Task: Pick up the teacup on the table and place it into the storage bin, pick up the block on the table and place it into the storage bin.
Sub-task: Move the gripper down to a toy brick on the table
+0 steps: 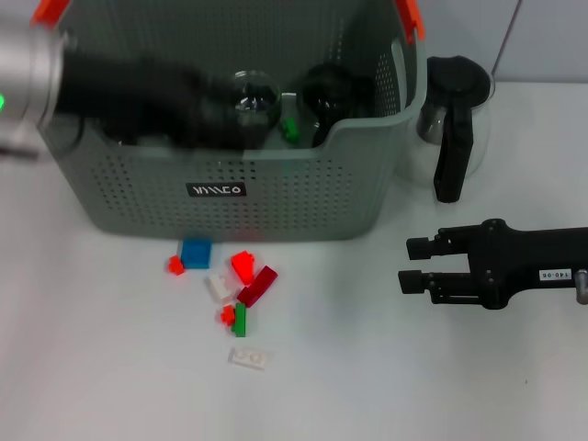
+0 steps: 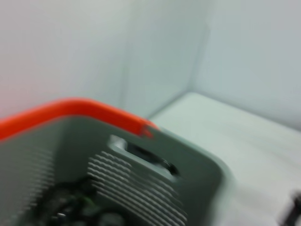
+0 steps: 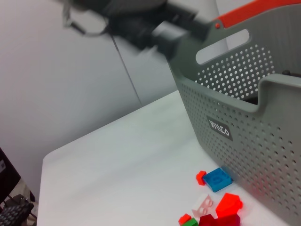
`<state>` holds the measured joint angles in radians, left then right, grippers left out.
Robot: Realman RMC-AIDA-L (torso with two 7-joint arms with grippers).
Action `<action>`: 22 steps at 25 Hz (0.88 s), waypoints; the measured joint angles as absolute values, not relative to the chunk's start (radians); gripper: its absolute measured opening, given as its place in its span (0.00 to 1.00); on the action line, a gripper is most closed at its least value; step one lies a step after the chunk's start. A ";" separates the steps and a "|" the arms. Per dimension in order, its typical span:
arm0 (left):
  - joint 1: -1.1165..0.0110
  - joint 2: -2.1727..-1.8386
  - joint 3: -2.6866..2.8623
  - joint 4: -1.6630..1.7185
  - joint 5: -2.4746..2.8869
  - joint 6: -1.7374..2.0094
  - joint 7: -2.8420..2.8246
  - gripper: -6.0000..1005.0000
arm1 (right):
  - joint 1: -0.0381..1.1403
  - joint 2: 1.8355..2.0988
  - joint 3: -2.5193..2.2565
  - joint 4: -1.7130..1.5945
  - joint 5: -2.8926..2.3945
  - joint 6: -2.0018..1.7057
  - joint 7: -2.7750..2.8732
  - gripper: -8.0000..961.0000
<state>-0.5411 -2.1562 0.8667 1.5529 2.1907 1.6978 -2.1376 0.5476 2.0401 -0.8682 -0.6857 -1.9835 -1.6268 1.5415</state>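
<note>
Standing on a smooth white table (image 1: 110, 367): grey perforated plastic storage bin (image 1: 276, 197), round glass teacup (image 1: 250, 96) inside. Left claw (image 1: 216, 110) over it, blurred, fingers impossible to judge. Small glossy blocks (image 1: 243, 285) lying in front. Right claw (image 1: 418, 265) parted, empty, beside.

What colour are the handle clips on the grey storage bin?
Orange; the handle clip on the storage bin shows best in the left wrist view.

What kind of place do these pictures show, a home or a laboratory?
Most likely a robot test bench in a laboratory: a bare white table against plain walls, with a grey storage bin, loose toy blocks and a glass coffee pot laid out as practice items.
</note>
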 joint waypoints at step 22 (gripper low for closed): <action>-0.547 -2.168 1.071 1.170 2.470 1.693 -1.995 0.72 | 0.552 2.039 -0.873 -0.687 -1.983 -1.625 1.545 0.61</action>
